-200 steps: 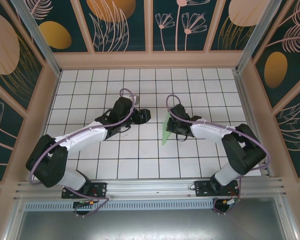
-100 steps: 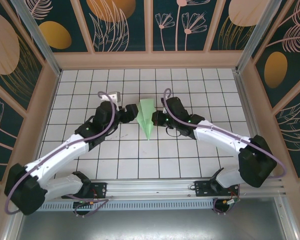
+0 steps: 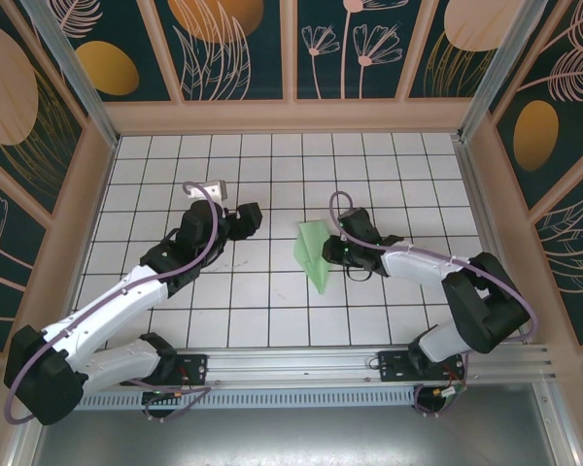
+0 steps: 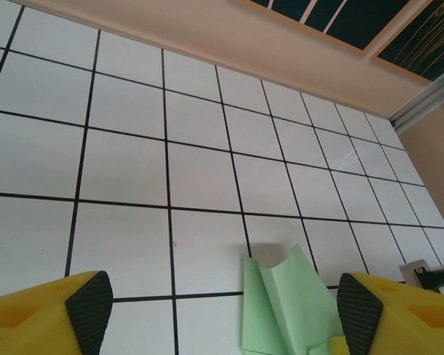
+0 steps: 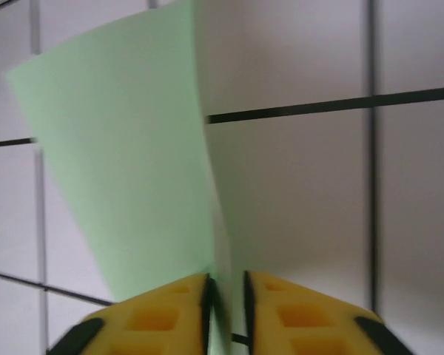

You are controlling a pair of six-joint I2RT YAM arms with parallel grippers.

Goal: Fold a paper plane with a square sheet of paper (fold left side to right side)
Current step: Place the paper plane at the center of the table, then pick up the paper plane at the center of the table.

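The paper plane (image 3: 314, 254) is a pale mint-green folded dart at the middle of the tiled floor, its point toward the near edge. My right gripper (image 3: 334, 251) sits at its right side. In the right wrist view the plane's fold (image 5: 126, 163) stands between the yellow fingers (image 5: 155, 314), and the right gripper (image 5: 226, 285) is open by a narrow slit, with the paper against the left pad. My left gripper (image 3: 252, 219) is open wide, about two tiles left of the plane. In the left wrist view the plane's wings (image 4: 288, 307) lie low between the spread left gripper (image 4: 223, 305) fingertips, touching neither.
The white tiled floor (image 3: 272, 301) is ringed by a peach wall base (image 3: 291, 116) at the back and side walls (image 3: 97, 175). Both arms reach in from the near rail (image 3: 291, 364). Bare tiles lie behind and in front of the plane.
The plane has shifted right and nearer with my right gripper, whose jaws have parted slightly. My left gripper has drawn back to the left, away from the paper.
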